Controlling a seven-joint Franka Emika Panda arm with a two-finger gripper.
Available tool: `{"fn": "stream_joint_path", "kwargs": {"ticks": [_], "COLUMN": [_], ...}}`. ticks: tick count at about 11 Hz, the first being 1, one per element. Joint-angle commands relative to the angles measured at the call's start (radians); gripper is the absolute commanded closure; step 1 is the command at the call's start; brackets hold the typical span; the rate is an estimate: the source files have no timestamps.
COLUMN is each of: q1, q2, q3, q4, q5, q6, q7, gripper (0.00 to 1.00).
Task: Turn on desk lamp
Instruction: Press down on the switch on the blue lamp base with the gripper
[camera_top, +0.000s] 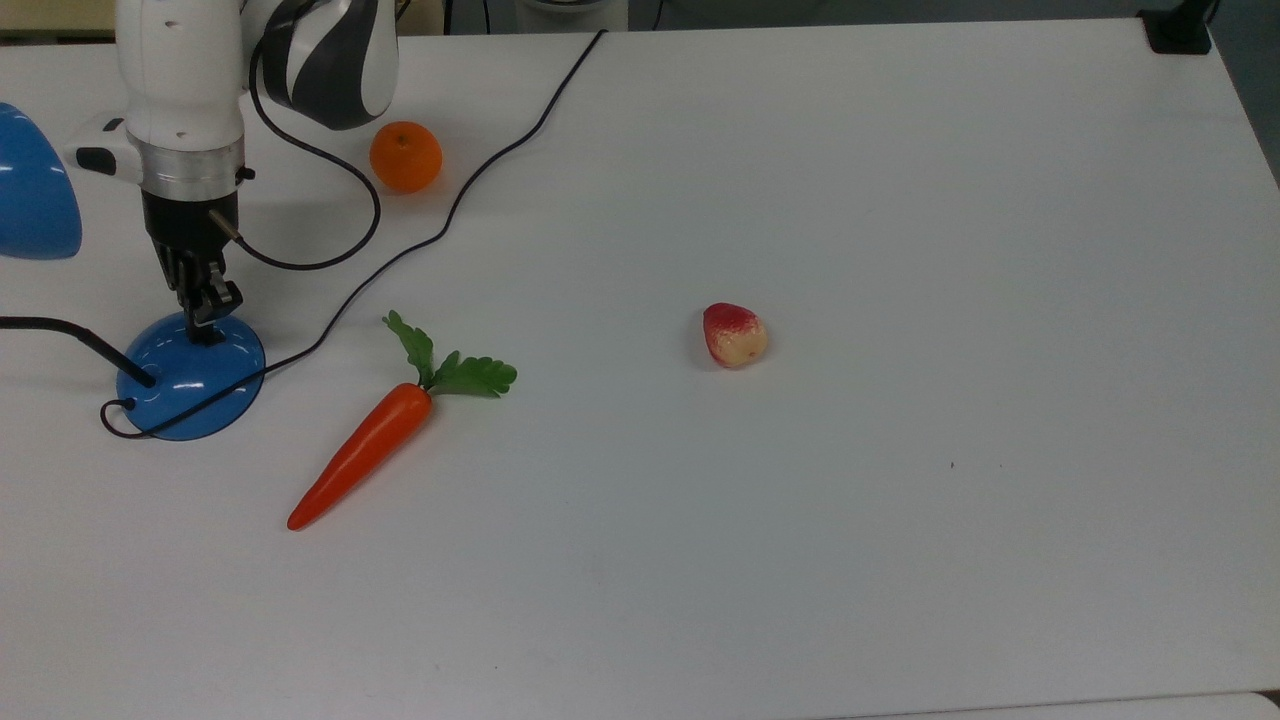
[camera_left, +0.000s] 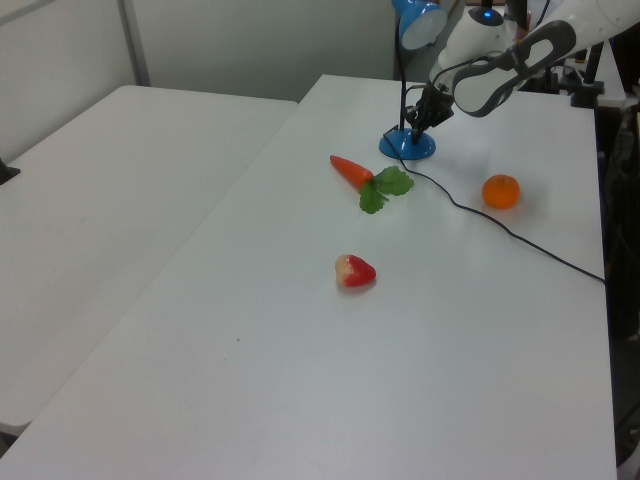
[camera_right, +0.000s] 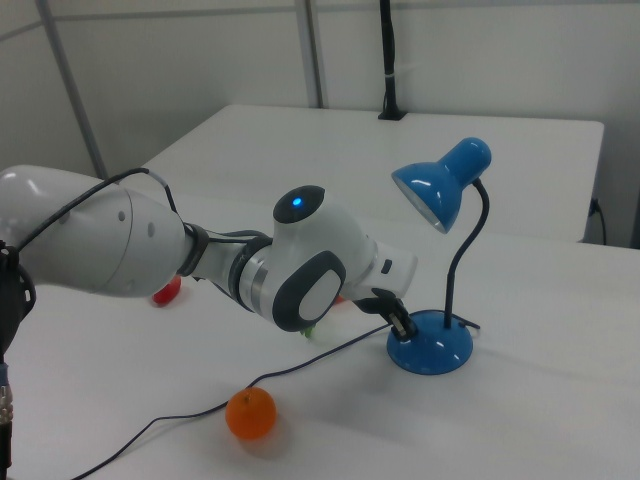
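Observation:
The desk lamp's glossy blue domed base (camera_top: 185, 385) stands at the top view's left, with its black neck (camera_top: 70, 328) running off the frame edge and its blue shade (camera_top: 35, 195) above. My gripper (camera_top: 207, 325) points down with its fingers shut, and their tips touch the far rim of the dome. A small black part sits under the tips. In the right view the lamp's base (camera_right: 432, 350) and shade (camera_right: 440, 185) stand upright, and the gripper (camera_right: 400, 322) meets the base's left side. The left view shows the gripper (camera_left: 418, 122) over the lamp base (camera_left: 407, 147).
The lamp's black cord (camera_top: 480, 165) snakes across the table to the far edge. An orange (camera_top: 405, 156) lies right of the arm, a toy carrot (camera_top: 365, 450) lies right of the base, and a red-and-cream strawberry (camera_top: 734, 335) sits mid-table. The table (camera_top: 900, 500) is white.

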Motion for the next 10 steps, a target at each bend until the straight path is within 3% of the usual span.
{"fn": "stream_joint_path", "kwargs": {"ticks": [1,6,8,10], "q1": [0.005,0.007,0.012,0.034], "q2": [0.047,0.030,-0.054,-0.161], "q3": [-0.020,-0.020,-0.020,-0.015], "q4": [0.040,0.033,-0.018,-0.071], "q5": [0.013,0.013,0.012,0.012], "q6": [0.025,0.044,0.016,-0.117], "q7": [0.014,0.014,0.008,-0.012], "gripper": [1.00,1.00,1.00,1.00]}}
